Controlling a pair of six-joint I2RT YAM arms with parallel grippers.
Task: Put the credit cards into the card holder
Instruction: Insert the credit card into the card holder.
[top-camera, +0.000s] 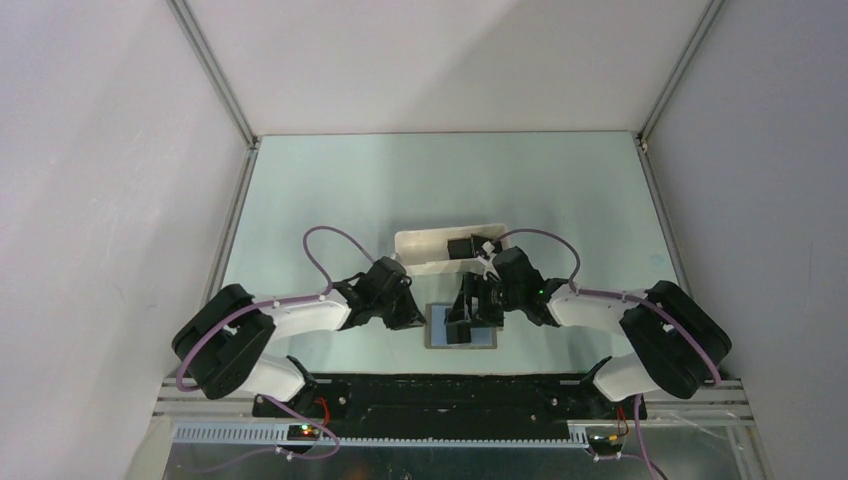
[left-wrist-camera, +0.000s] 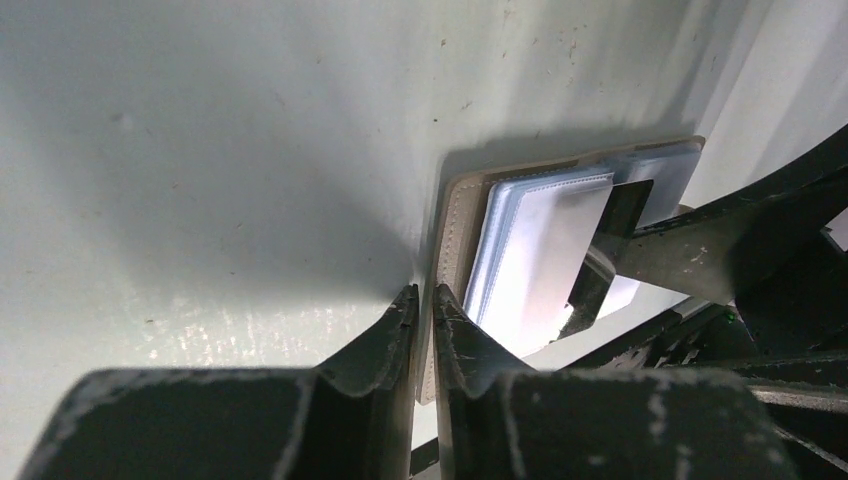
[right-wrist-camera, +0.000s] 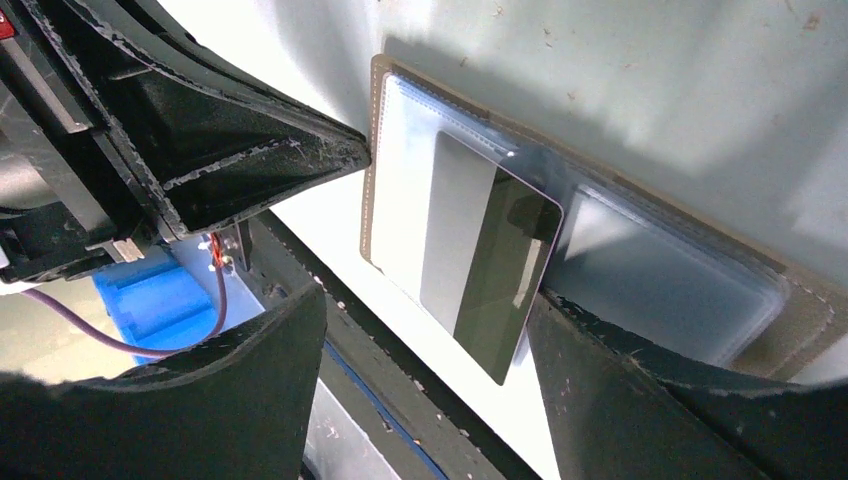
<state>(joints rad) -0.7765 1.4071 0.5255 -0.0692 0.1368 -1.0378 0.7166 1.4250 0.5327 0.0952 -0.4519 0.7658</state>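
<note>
While the card holder (right-wrist-camera: 795, 300) lies open on the counter (top-camera: 350, 190), a dark credit card (right-wrist-camera: 505, 280) sits partway in its light blue pocket. Left gripper (left-wrist-camera: 425, 320) jaws pinch the holder's edge; right gripper (right-wrist-camera: 425, 310) jaws are spread wide, astride the card. Behind them, the white tray (top-camera: 418, 243) holds something dark.

Black-and-white arms (top-camera: 300, 316), purple cables (top-camera: 330, 229)

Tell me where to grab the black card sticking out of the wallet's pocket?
Probably the dark end of the credit card poking out of the card holder pocket. It lies flat, its other half under a clear pocket, so that end is free. Come from that end, where the open right gripper is.
</note>
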